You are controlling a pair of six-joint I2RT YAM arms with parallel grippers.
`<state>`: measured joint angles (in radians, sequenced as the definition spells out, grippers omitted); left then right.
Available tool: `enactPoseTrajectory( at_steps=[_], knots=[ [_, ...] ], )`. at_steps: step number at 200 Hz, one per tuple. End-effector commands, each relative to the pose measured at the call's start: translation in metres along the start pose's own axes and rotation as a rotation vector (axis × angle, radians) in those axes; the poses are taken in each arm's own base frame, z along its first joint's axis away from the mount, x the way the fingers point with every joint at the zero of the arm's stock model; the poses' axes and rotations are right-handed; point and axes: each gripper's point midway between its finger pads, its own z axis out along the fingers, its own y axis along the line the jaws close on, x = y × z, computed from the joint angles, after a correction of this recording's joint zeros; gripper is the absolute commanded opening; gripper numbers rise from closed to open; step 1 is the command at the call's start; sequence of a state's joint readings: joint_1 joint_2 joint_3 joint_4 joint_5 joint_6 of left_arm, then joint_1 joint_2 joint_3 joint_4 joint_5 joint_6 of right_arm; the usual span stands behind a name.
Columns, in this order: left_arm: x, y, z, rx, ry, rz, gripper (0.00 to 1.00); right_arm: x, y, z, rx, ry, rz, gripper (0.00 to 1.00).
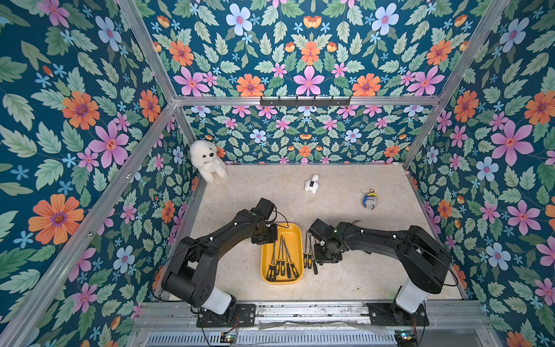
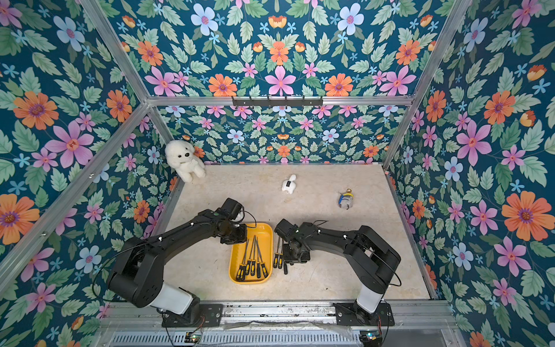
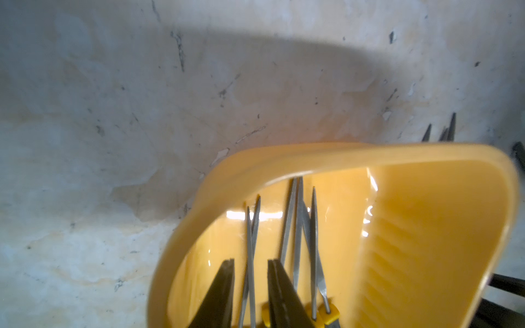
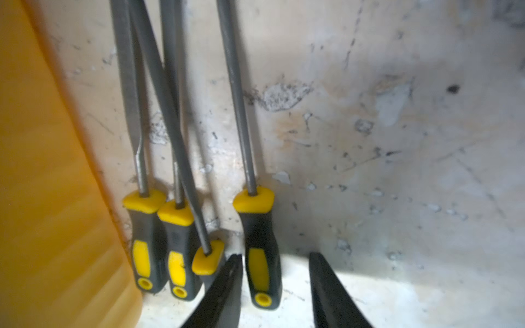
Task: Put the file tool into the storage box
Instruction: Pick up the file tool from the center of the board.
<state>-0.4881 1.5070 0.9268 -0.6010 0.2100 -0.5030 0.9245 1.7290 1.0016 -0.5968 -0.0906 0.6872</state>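
A white plush dog (image 1: 207,159) sits in the far corner, small white toy (image 1: 311,184) and keychain (image 1: 370,199) lying apart.

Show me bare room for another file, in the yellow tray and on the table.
Storage box: bare along the wall nearest the right arm and at its far end; files fill the rest. Table: bare beyond the box. Crowded between box and right pincer, where loose files lie.

Yellow rectangular plastic tray (image 1: 293,240) centre-front on mottled stone bench (image 1: 360,270). Steel files w/ rubber handles (image 1: 283,267) inside; loose files (image 1: 307,260) on bench just right. White plush dog (image 1: 207,159) rear-left cnr.
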Motion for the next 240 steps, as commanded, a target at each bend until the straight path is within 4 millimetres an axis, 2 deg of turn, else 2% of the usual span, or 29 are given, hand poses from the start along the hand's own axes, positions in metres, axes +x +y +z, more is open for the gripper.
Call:
enactPoseTrajectory(
  at_steps=[1, 37, 74, 77, 117, 136, 163, 197, 240],
  knots=[
    [-0.004, -0.005, -0.011, 0.009, -0.005, -0.006, 0.28, 0.005, -0.014, 0.010, 0.063, 0.021, -0.030, 0.36],
    [-0.024, -0.024, -0.041, 0.054, -0.055, 0.004, 0.29, 0.005, -0.012, 0.011, 0.049, 0.014, -0.053, 0.16],
    [-0.042, -0.045, -0.074, 0.118, -0.108, 0.004, 0.32, 0.002, -0.012, -0.007, 0.020, -0.040, -0.062, 0.06],
    [-0.043, -0.047, -0.076, 0.126, -0.112, 0.003, 0.32, 0.000, -0.007, -0.017, -0.009, -0.068, -0.068, 0.05],
    [-0.053, -0.091, -0.098, 0.381, -0.150, -0.080, 0.40, 0.000, 0.035, -0.071, -0.233, -0.247, -0.187, 0.05],
    [-0.053, -0.111, -0.098, 0.503, -0.155, -0.137, 0.43, 0.004, 0.055, -0.090, -0.319, -0.312, -0.228, 0.05],
    [-0.046, -0.133, -0.088, 0.543, -0.137, -0.153, 0.43, 0.010, 0.068, -0.095, -0.374, -0.320, -0.229, 0.04],
    [-0.037, -0.142, -0.071, 0.511, -0.114, -0.153, 0.44, 0.013, 0.080, -0.094, -0.388, -0.298, -0.247, 0.03],
    [-0.033, -0.140, -0.056, 0.468, -0.091, -0.157, 0.41, 0.013, 0.088, -0.093, -0.394, -0.293, -0.257, 0.03]
  ],
)
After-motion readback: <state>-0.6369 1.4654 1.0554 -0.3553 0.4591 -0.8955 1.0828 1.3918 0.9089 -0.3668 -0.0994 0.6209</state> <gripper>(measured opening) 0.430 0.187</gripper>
